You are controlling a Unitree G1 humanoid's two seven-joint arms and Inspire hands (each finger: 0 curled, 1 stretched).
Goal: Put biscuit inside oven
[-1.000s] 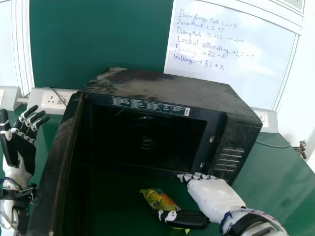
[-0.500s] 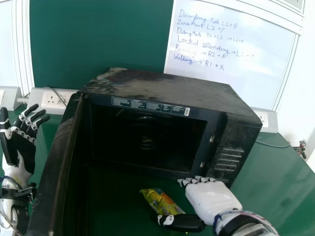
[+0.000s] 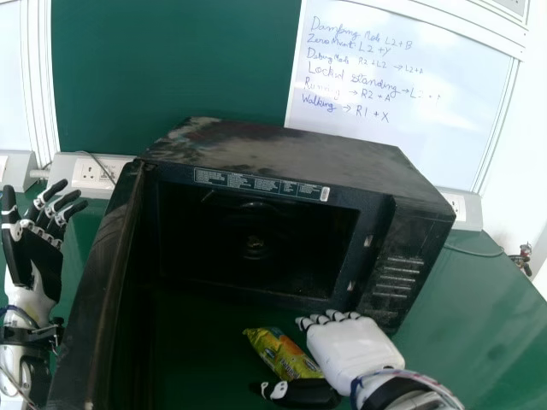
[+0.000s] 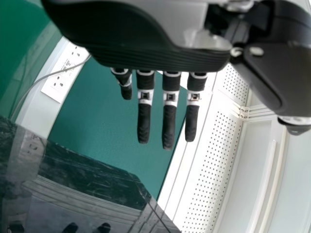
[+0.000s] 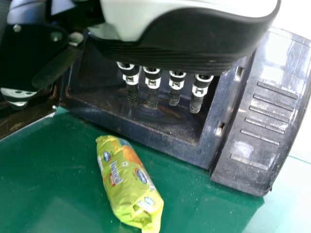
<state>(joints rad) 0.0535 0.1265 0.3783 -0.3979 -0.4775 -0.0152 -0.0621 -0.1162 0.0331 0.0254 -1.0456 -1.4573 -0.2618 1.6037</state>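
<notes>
Where the head view had its six o'clock, the biscuit packet [image 3: 278, 352] lay on the green table [image 3: 479, 290], outside the oven [image 3: 282, 145] and in front of its mouth. Its yellow-green wrapper, marked with orange, pointed roughly from ten o'clock to four o'clock.

Toward five o'clock was the right hand [image 3: 350, 346], palm down and open, with its fingers extended and its thumb set well away from them. It had hold of nothing: the packet lay loose between thumb and fingers, its near end close to the thumb, though whether the two touched could not be told.

At the middle of the scene sat the black oven, its inside dark, its door [image 3: 94, 290] swung wide toward eight o'clock. Over at nine o'clock, beyond the door, the left hand [image 3: 34, 248] was raised and open, its fingers spread and nearly straight, holding nothing.

Behind the oven, a whiteboard [image 3: 410, 51] with blue handwriting hung between one and two o'clock, and a wall socket [image 3: 89, 171] showed near nine o'clock.
</notes>
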